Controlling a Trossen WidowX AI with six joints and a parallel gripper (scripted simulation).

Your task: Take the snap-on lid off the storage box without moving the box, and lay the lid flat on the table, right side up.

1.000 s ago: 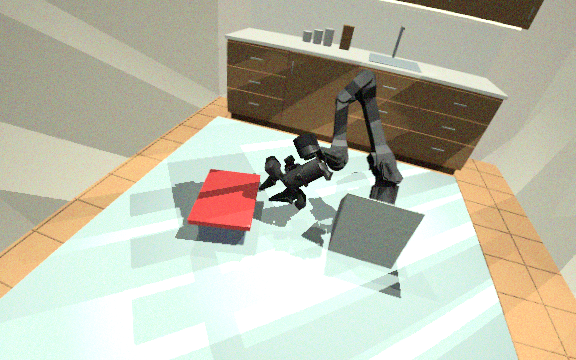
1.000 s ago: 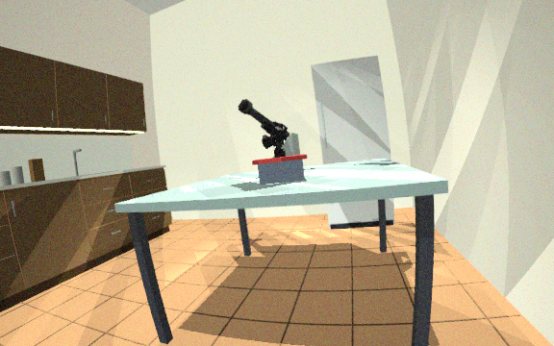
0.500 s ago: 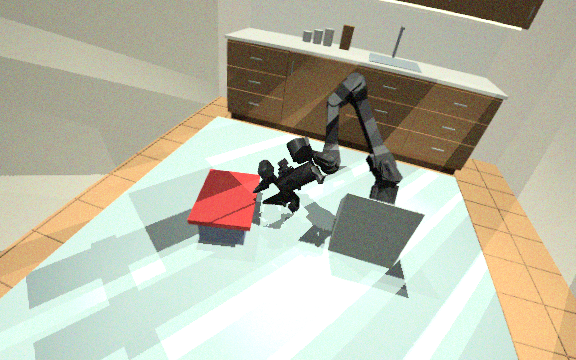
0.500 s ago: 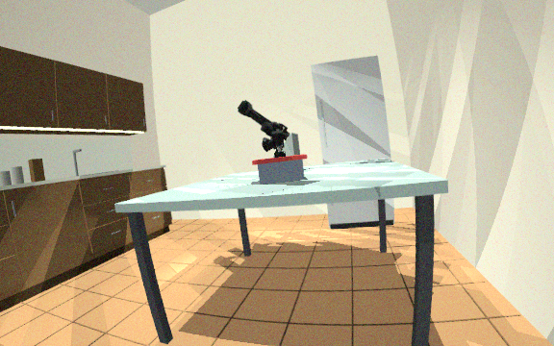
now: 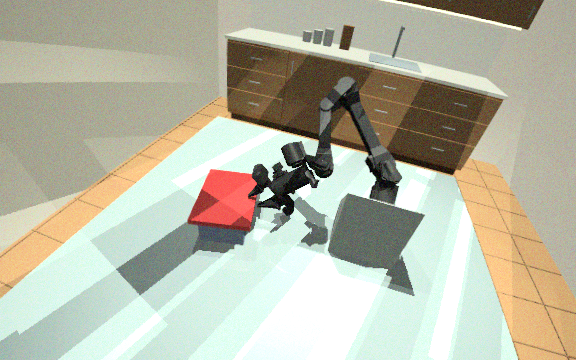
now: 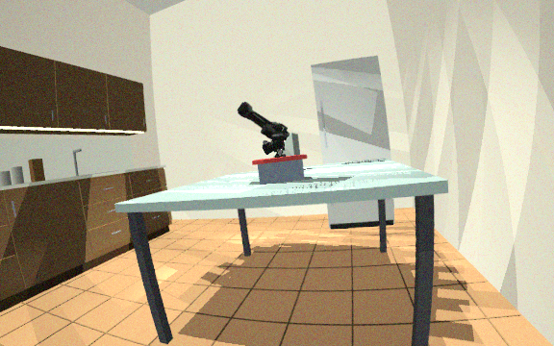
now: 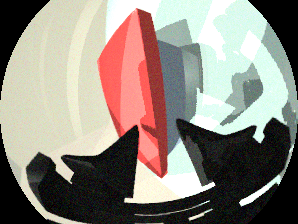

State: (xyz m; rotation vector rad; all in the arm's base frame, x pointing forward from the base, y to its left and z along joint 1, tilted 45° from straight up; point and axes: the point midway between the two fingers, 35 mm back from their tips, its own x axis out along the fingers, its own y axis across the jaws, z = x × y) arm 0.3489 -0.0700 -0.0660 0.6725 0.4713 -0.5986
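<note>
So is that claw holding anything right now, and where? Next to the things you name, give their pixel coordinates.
Nothing: the claw [image 5: 254, 200] [image 6: 279, 155] [image 7: 158, 124] is open, its tips apart around an edge of the red lid [image 5: 223, 200] [image 6: 296, 158] [image 7: 125, 65].

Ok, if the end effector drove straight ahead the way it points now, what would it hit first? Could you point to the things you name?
Probably the near edge of the red lid [image 5: 223, 200] [image 6: 279, 160] [image 7: 127, 70], which would enter between the open fingers of the end effector [image 5: 254, 200] [image 7: 157, 124]. Depth is unclear, so a fingertip might touch first.
</note>
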